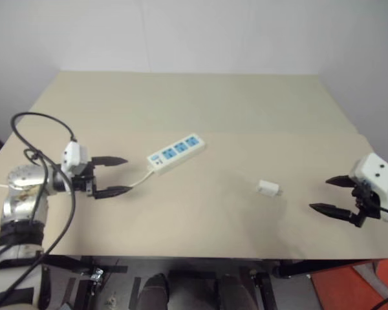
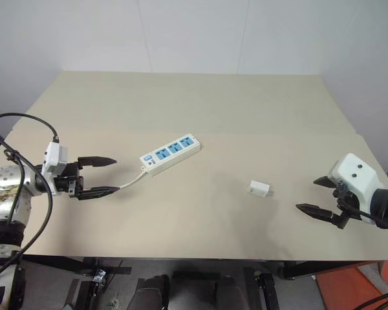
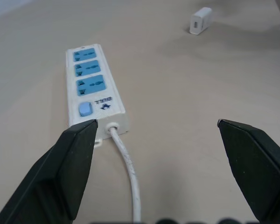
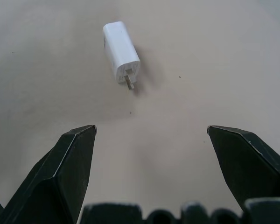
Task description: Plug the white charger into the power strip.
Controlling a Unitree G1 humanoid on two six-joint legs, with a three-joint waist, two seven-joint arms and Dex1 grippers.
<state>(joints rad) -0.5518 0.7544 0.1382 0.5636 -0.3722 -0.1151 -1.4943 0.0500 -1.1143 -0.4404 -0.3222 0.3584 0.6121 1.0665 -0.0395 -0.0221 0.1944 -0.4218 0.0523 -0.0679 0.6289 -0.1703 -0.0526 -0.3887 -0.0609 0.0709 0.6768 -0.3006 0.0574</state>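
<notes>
2 open hands (image 1: 118, 174) (image 1: 331, 194), white charger (image 1: 269, 188) between.

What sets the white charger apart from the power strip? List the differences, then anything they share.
The white charger is a small plain white block; the power strip is a long bar with three blue sockets and a blue switch.
The charger has bare metal prongs and no cord; the strip trails a thin white cord.
The charger lies nearer the right gripper, the strip nearer the left gripper.
Both are white, lie flat on the table, unheld.
</notes>
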